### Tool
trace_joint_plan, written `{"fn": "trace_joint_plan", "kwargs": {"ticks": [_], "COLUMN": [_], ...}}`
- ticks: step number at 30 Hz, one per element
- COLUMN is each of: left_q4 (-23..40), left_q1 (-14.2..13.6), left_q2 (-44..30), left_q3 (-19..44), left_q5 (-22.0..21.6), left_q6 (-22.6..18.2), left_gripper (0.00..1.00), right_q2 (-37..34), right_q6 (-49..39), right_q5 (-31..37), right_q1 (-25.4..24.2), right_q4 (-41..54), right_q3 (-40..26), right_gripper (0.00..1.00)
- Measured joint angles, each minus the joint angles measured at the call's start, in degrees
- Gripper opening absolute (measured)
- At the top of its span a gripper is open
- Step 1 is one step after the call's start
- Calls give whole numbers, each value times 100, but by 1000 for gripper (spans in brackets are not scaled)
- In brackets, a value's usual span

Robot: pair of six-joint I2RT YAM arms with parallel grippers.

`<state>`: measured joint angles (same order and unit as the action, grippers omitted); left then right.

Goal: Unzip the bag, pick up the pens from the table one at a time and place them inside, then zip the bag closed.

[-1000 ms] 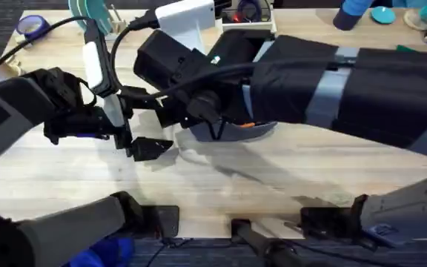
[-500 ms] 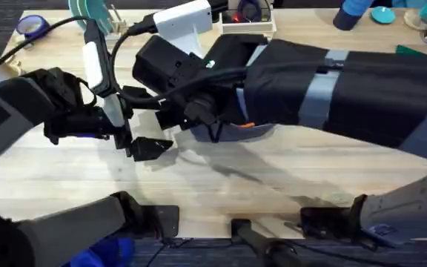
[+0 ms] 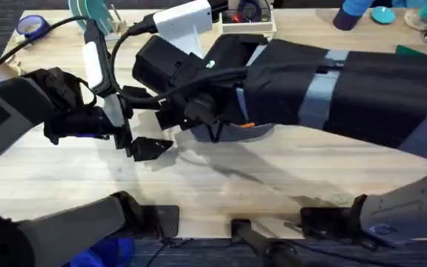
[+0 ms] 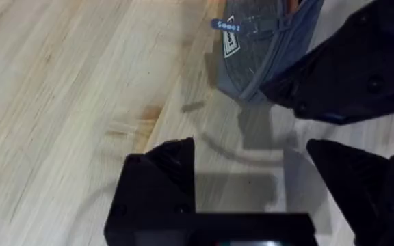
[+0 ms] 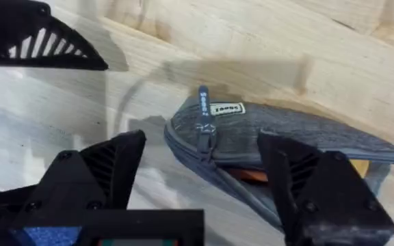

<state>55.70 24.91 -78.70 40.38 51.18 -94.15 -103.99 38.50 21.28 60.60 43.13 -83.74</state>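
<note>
Nothing has shifted: your right claw (image 5: 200, 181) stays spread over the bag (image 5: 279, 147), left claw (image 4: 252, 188) apart beside it. The pull tab (image 5: 203, 102) reads "Sooez".

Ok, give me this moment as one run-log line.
bag: on table, partly unzipped, orange lining showing | left gripper: open, beside bag end | right gripper: open, over zipper pull

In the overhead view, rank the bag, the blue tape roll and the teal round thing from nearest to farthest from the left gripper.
1. The bag, just right of the left gripper, mid-table.
2. The blue tape roll, at the far left corner.
3. The teal round thing, at the far right edge.
</note>
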Motion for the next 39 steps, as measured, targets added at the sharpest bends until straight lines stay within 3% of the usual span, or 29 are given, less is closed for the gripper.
{"fn": "trace_joint_plan", "kwargs": {"ticks": [23, 25, 26, 30, 31, 39], "left_q4": [0, 0, 0, 0, 0, 0], "left_q1": [11, 11, 11, 11, 11, 11], "left_q2": [0, -1, -2, 0, -2, 0], "left_q3": [0, 0, 0, 0, 0, 0], "left_q5": [0, 0, 0, 0, 0, 0], "left_q6": [0, 2, 1, -2, 0, -22], "left_gripper": [993, 992, 993, 993, 993, 993], "right_q2": [-240, -241, -242, -242, -242, -241], "right_q6": [-254, -276, -294, -295, -285, -423], "right_q5": [152, 170, 187, 199, 208, 208], "right_q1": [13, 13, 13, 13, 13, 13], "right_q4": [0, 7, 12, 11, 9, 3], "right_q3": [-15, -15, -15, -15, -15, -17], "right_gripper": [988, 877, 764, 182, 79, 31]}}
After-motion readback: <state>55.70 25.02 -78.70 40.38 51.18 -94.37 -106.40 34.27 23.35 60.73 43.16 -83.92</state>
